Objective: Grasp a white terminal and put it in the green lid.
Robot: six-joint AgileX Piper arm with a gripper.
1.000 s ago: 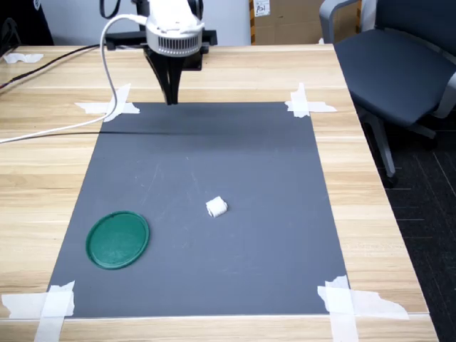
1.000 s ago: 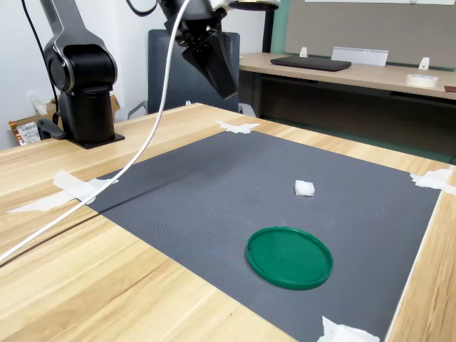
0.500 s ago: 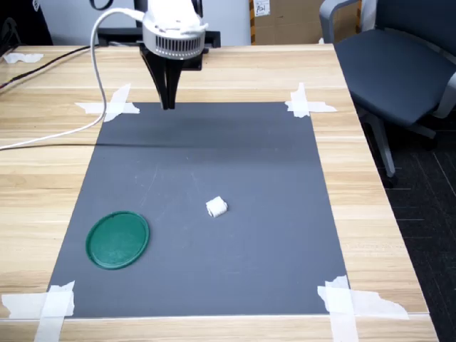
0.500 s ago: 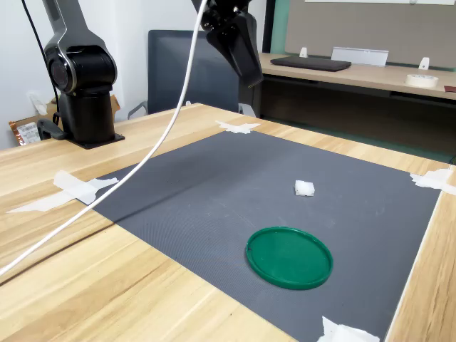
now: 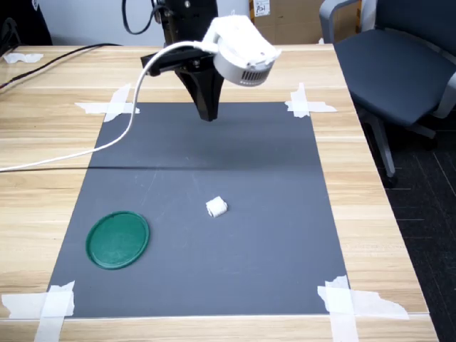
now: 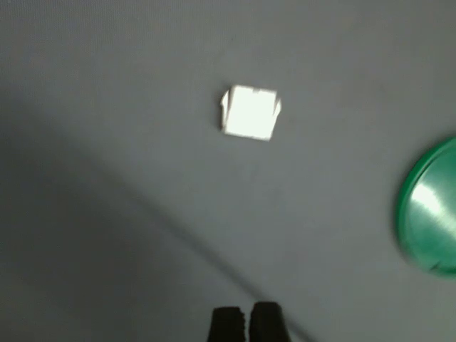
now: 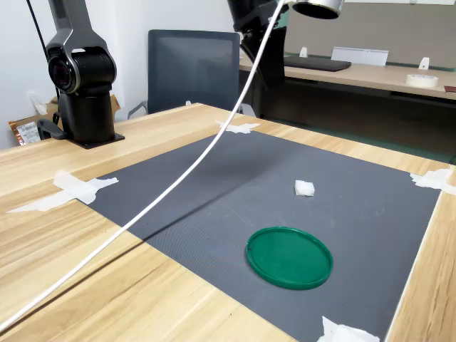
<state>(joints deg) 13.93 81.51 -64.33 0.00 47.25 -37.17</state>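
On the grey mat [image 5: 249, 178], the white terminal [image 5: 216, 207] is seen at two o'clock of the green lid [image 5: 117, 239], the raised gripper [image 5: 207, 112] being held with fingertips together.

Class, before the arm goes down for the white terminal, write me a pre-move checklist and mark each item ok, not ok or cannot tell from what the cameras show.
1. White terminal lies free on the grey mat, nothing touching it: ok.
2. Green lid is on the mat with nothing in it, ready to receive: ok.
3. Terminal and lid are apart, so room to grasp: ok.
4. Gripper holds nothing: ok.
5. Fingers opened wide enough for the terminal: not ok, they look shut together in the wrist view.
6. Gripper directly above the terminal: not ok, it hangs near the mat's far edge in the first exterior view.
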